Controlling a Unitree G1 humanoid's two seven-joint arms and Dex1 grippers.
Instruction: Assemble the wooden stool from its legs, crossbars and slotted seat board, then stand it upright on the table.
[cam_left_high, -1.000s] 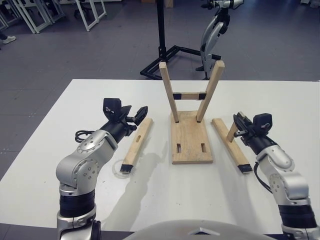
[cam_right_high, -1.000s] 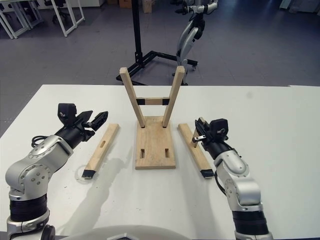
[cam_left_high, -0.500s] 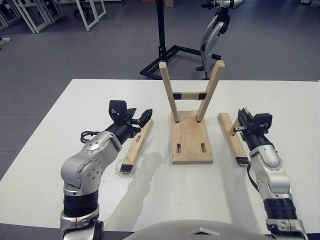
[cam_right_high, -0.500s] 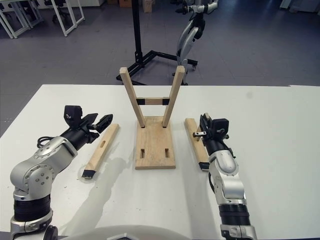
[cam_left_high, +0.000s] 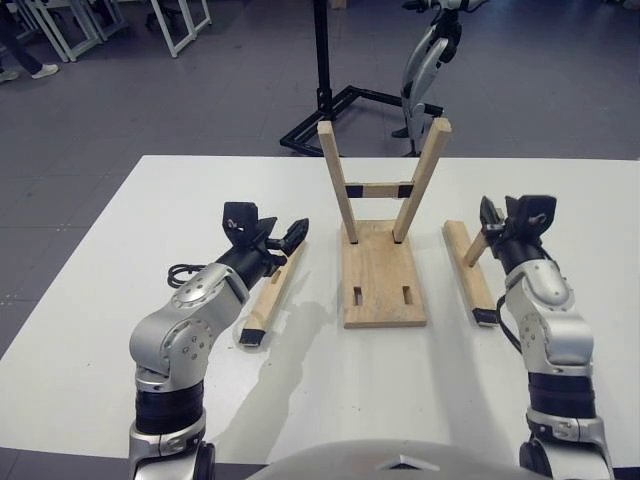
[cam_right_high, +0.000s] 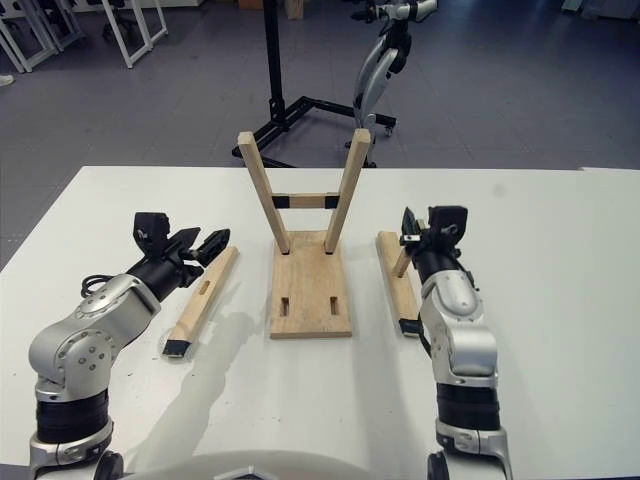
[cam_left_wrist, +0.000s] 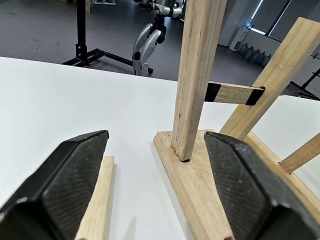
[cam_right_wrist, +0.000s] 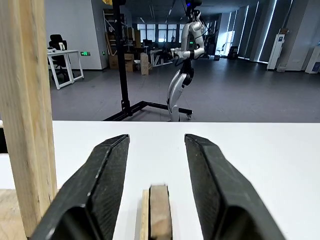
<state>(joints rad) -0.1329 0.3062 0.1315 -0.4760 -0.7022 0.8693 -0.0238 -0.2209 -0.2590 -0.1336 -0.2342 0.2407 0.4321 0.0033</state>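
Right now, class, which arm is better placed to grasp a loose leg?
Probably right: the right gripper straddles the crossbar on the right leg; the left leg lies under one finger of the left gripper, not between.

- The left arm is stretched forward with its elbow bent and raised. The forearm angles inward toward the middle.
- The left claw sits low at the end of that forearm, its two dark fingers spread wide apart.
- The right arm extends almost straight ahead, with the wrist higher than the elbow.
- The right claw points forward, its fingers parted with a clear gap between them.
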